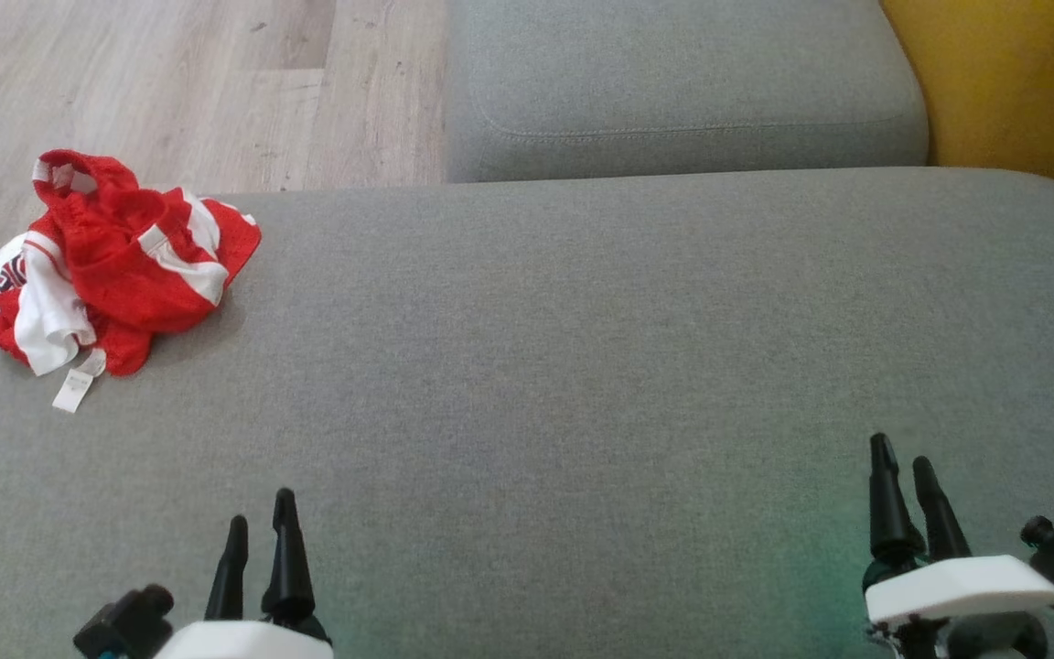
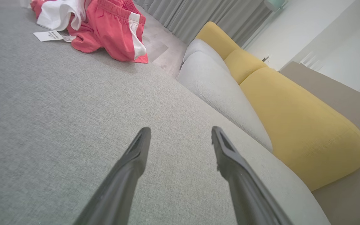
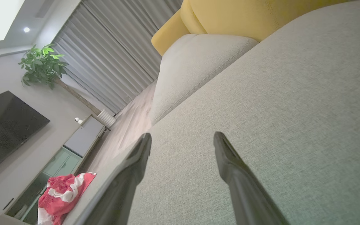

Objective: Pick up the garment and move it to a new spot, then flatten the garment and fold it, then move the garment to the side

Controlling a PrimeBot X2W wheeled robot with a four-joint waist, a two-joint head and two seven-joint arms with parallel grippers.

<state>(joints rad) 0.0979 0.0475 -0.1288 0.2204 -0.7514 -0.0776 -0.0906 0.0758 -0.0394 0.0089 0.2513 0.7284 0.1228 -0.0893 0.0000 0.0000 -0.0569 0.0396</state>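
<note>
Crumpled red-and-white garment lies at the grey cushion, far left corner. My left gripper, fingers spread and empty like my right gripper, waits nearer it.

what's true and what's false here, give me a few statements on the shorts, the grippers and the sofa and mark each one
1. The red and white shorts lie at the far left corner of the grey seat cushion. True.
2. The left gripper is shut on the shorts. False: it is open, well apart from them, and holds nothing.
3. The right gripper is open above bare cushion. True.
4. The shorts are folded flat. False: they are bunched in a heap.
5. A white tag sticks out at the shorts' near edge. True.
</note>
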